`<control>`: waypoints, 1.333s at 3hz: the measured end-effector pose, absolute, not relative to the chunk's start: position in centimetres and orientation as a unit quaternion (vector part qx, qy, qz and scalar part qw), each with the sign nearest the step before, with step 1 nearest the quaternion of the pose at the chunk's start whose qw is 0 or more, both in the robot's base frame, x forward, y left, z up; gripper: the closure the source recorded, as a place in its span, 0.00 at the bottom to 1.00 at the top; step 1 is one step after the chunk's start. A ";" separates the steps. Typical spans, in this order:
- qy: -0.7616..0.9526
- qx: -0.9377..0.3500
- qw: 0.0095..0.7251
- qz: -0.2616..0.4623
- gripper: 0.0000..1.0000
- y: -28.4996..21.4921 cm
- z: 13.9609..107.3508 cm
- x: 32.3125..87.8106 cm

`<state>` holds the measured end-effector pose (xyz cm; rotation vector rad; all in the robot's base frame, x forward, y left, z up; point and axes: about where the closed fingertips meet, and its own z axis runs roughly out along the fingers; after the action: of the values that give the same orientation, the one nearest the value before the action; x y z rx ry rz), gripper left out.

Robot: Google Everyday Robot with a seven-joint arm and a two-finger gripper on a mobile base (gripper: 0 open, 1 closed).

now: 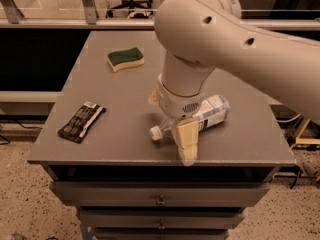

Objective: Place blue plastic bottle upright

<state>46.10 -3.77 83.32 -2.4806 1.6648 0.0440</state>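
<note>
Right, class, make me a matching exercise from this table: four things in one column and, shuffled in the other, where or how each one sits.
Things:
1 sponge
2 snack wrapper
3 bottle
4 gripper

Places:
A lying on its side, right of centre
B far left part of the table
C down at the bottle, by the front edge
D left side, near the front

Pairs: 1-B, 2-D, 3-A, 4-C
</note>
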 end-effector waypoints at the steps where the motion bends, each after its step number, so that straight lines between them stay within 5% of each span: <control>1: 0.556 -0.827 0.079 0.014 0.18 -3.8 83.4 46.1; 4: 0.551 -0.831 0.079 0.011 0.88 -3.7 83.6 45.9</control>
<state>45.92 -3.71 83.58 -2.4872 1.6482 0.0315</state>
